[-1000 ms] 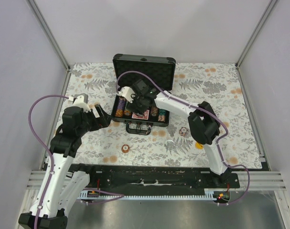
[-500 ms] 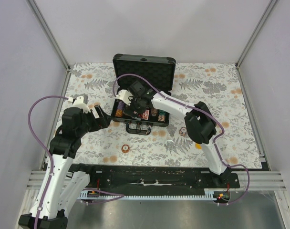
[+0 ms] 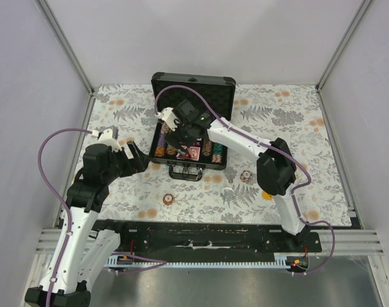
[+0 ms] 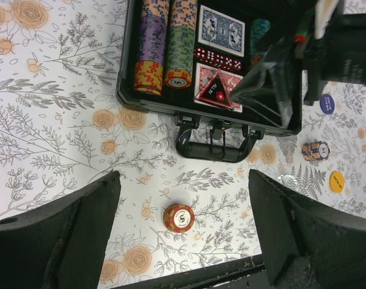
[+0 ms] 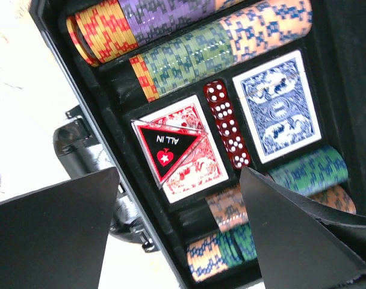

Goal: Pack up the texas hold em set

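- The case (image 3: 193, 152) stands open at the middle of the tabletop (image 3: 297, 128), towards its far side. Rows of poker chips (image 5: 189, 60), the blue deck (image 5: 279, 108), the red deck (image 5: 195, 165) and a row of dice (image 5: 228, 123) are seated in its foam.
- The triangular button (image 5: 169, 146) lies flat on the red deck, with nothing touching it.
- Packing is judged to be mostly done. A red chip stack (image 4: 179, 217), a second chip stack (image 4: 315, 150), a yellow button (image 4: 336, 180) and a blue button (image 4: 327, 104) lie loose on the tabletop outside the case, and the lid (image 3: 193, 93) is not yet closed.
- The long axis of the case runs left to right, roughly parallel to the near edge. The handle (image 4: 210, 147) faces the arm bases and the lid stands upright at the far side.
- The right pincer (image 5: 178, 180) is spread wide above the case, pinching nothing.
- The left pincer (image 4: 183, 177) is spread wide too and empty. It is held over the tabletop to the left of the handle, near the red chip stack.
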`<move>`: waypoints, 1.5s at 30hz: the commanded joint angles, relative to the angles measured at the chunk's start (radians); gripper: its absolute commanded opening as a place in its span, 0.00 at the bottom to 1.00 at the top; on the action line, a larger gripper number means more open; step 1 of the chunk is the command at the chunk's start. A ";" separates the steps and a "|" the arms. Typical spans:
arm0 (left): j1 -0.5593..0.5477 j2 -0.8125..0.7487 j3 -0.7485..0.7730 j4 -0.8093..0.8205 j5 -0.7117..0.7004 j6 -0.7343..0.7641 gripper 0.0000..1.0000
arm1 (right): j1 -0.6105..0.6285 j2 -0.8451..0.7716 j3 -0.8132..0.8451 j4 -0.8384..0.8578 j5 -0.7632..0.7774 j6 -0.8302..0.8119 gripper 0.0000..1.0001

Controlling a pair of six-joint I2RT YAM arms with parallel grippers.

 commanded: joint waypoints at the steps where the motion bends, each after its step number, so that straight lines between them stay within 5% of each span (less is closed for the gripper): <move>1: -0.001 0.006 -0.004 -0.016 0.074 -0.021 0.92 | -0.003 -0.162 -0.030 -0.005 0.068 0.188 0.89; 13: -0.001 0.058 -0.052 -0.009 0.144 -0.056 0.92 | -0.025 -0.605 -0.504 -0.136 0.442 0.622 0.95; 23: -0.002 0.028 -0.104 0.042 0.161 -0.084 0.91 | -0.012 -0.794 -0.849 -0.072 0.200 0.669 0.98; 34: -0.001 -0.039 -0.138 0.071 0.140 -0.098 0.91 | 0.063 -0.704 -1.008 0.057 0.176 0.733 0.98; 45: -0.001 -0.046 -0.136 0.071 0.132 -0.096 0.91 | 0.098 -0.515 -0.971 0.105 0.249 0.767 0.95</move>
